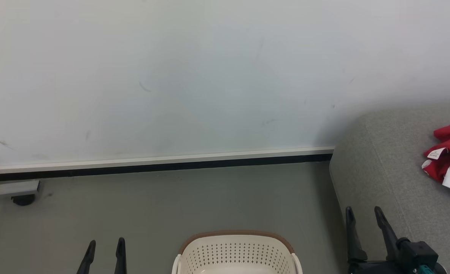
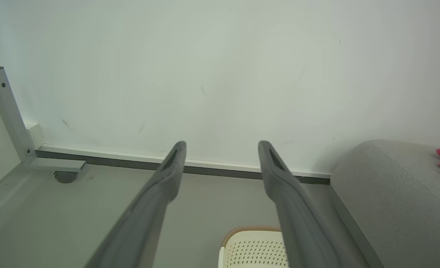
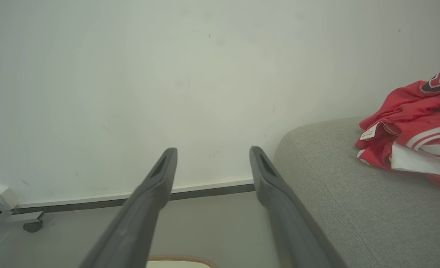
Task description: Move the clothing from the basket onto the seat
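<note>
Red fabric with white panels and stripes marks the clothing [image 3: 409, 137], which lies in a crumpled heap on the grey woven sofa seat [image 1: 384, 163] at the right of the scene. A small white tag shows at the heap's left edge and a black-and-white patch on its far part. The cream laundry basket [image 1: 237, 253], with perforated wall, brown rim and white side handles, stands on the grey floor [image 1: 194, 201] near the robot, left of the sofa seat and apart from it; only its far portion is visible. The left gripper [image 1: 106, 243] hangs over the floor left of the basket with its two dark fingers spread wide and nothing between them. The right gripper [image 1: 363, 210] is at the sofa seat's near-left corner, its fingers equally wide apart and holding nothing, well short of the clothing. Beyond runs a pale wall [image 1: 209, 76] with a white and black skirting board [image 1: 164, 163]. A grey metal frame [image 1: 11, 188] on a dark castor [image 1: 23, 199] stands at the far left.
</note>
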